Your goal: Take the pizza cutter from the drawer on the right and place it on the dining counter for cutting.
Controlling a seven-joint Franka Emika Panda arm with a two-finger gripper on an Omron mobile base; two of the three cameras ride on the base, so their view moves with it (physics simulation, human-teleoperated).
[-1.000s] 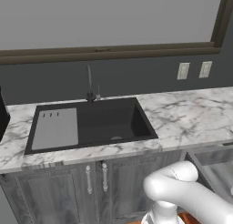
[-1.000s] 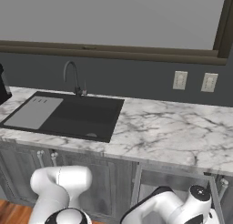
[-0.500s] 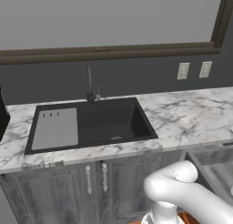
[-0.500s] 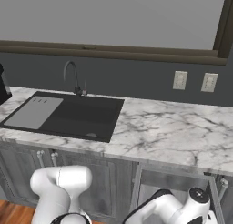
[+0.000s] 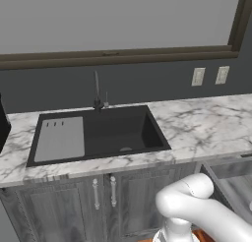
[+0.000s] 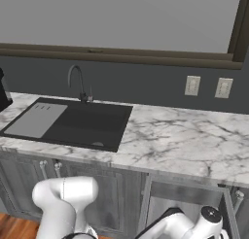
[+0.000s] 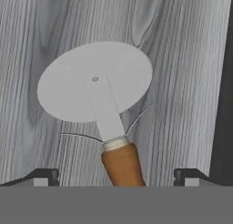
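The pizza cutter (image 7: 102, 114) is seen lying flat on the drawer (image 7: 182, 59) floor, its wooden handle centred between the released, wide-spread gripper (image 7: 116, 175) fingertips.

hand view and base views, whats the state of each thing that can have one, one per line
round silvery wheel pizza cutter with orange-brown wooden handle: lying flat on the drawer floor, not gripped
grey wood-grain drawer: pulled open
two-finger gripper: open, tips either side of the handle, not touching it
double-door cabinet under the sink: doors shut
black sink: no water running from the tap
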